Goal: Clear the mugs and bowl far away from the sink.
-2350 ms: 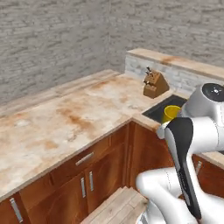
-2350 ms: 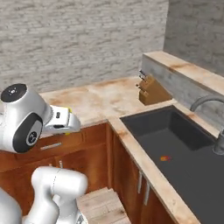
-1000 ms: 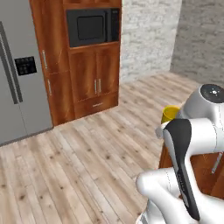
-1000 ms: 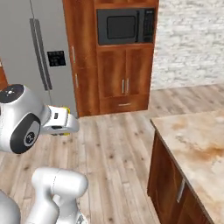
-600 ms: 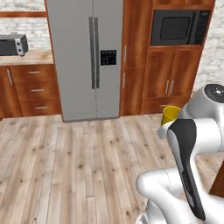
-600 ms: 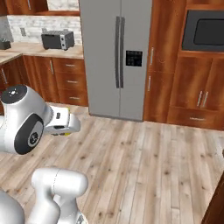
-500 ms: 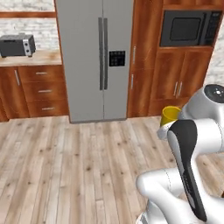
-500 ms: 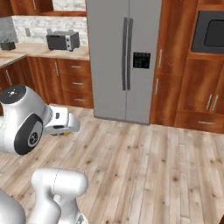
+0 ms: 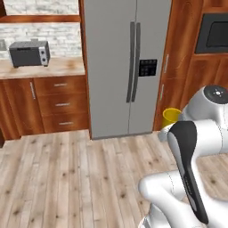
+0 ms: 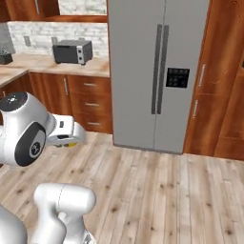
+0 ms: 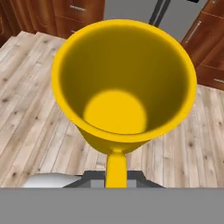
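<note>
Mug (image 11: 124, 87) first: the yellow one sits right in front of the hand camera, mouth turned toward the lens, its handle running down between the jaws, which are pinched on that handle. From the left base view the same yellow mug (image 9: 171, 118) peeks out beside the arm's white elbow, carried high above the wooden floor (image 9: 67, 173) and close in to the robot's body. That tucked, raised hold looks like a carrying pose, probably chosen so the mug stays clear of cupboards while the base drives it away from the sink.

Inside, the mug is empty: only a smooth yellow bottom and walls show, with nothing in it to spill.

Ahead of the robot stands a grey double-door fridge (image 9: 127, 62) set between tall wooden cupboards. To its left runs a pale worktop (image 9: 42, 67) over drawers, with a grey toaster oven (image 9: 29, 53) resting on it against the brick wall. Judging by the task, that worktop could serve as a drop-off spot, though nothing here shows where the mug is bound.
</note>
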